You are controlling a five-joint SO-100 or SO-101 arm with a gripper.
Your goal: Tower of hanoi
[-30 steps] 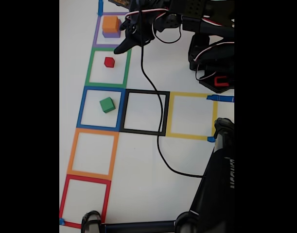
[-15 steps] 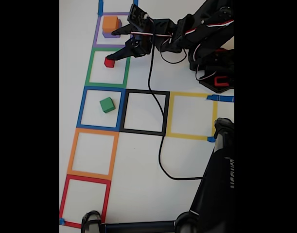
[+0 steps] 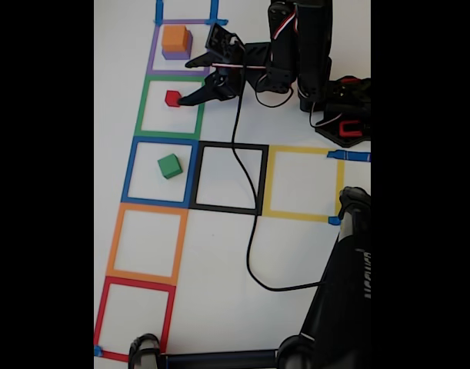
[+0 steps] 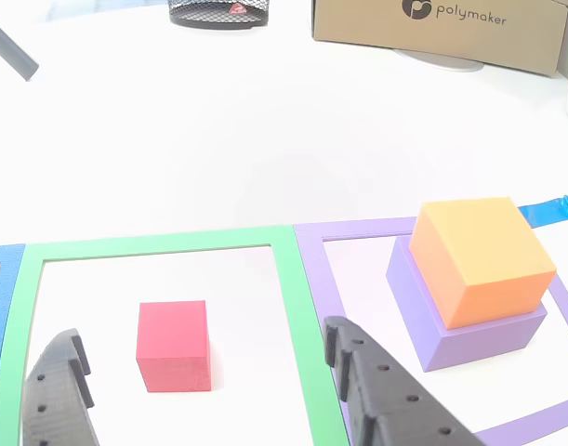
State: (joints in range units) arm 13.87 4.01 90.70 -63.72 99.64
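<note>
Jaws (image 4: 209,390) stand apart at the near edge of the other view, one finger on each side of the red cube (image 4: 174,345), apparently lined up to close on it. That cube sits on the table inside the green square (image 4: 293,279). Farther off, the orange cube (image 4: 481,259) rests on the purple block (image 4: 507,330), stacked larger-below as the puzzle demands.

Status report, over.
Gripper open, low over the green square, fingers either side of the red cube, not touching. Orange cube stacked on purple block next square. Nothing blocking.
</note>
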